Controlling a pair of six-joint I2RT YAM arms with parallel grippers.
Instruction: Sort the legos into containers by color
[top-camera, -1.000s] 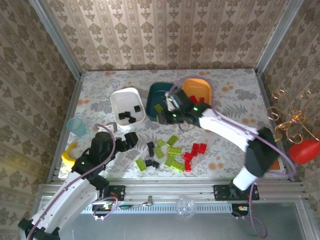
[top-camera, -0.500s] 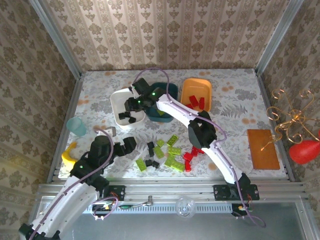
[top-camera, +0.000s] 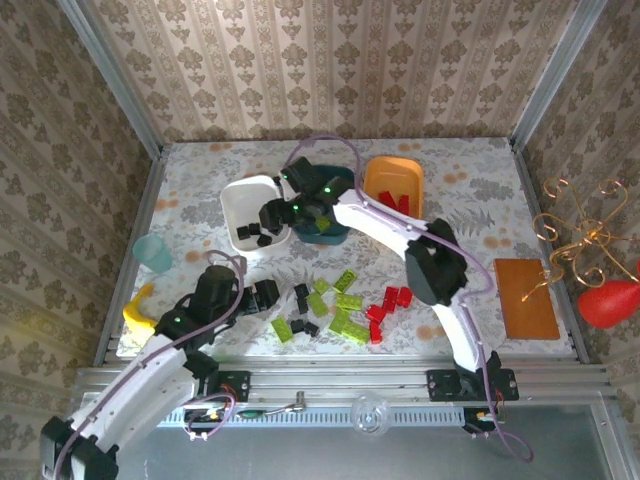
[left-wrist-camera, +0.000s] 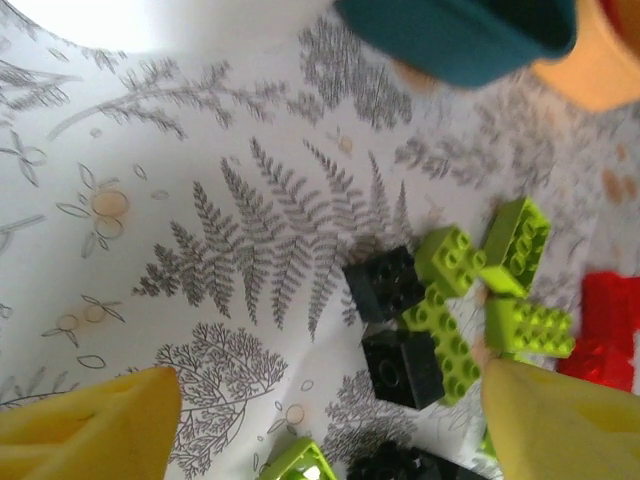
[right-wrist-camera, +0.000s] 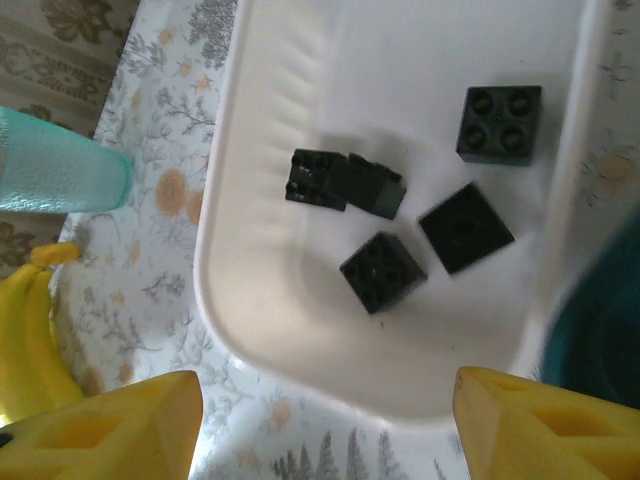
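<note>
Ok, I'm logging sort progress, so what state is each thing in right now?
White tray, holds five black bricks.
Teal tray, contents hidden by the right arm in the top view.
Orange tray, holds some red bricks.
Loose bricks, black, lime and red, unsorted on the table.
Left gripper, open, empty, near the loose bricks.
Right gripper, open, empty, above the white tray.
Cup, upright.

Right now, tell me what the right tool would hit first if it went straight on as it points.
The right tool would probably meet the white tray first, its floor beside the black bricks; depth is unclear.
</note>
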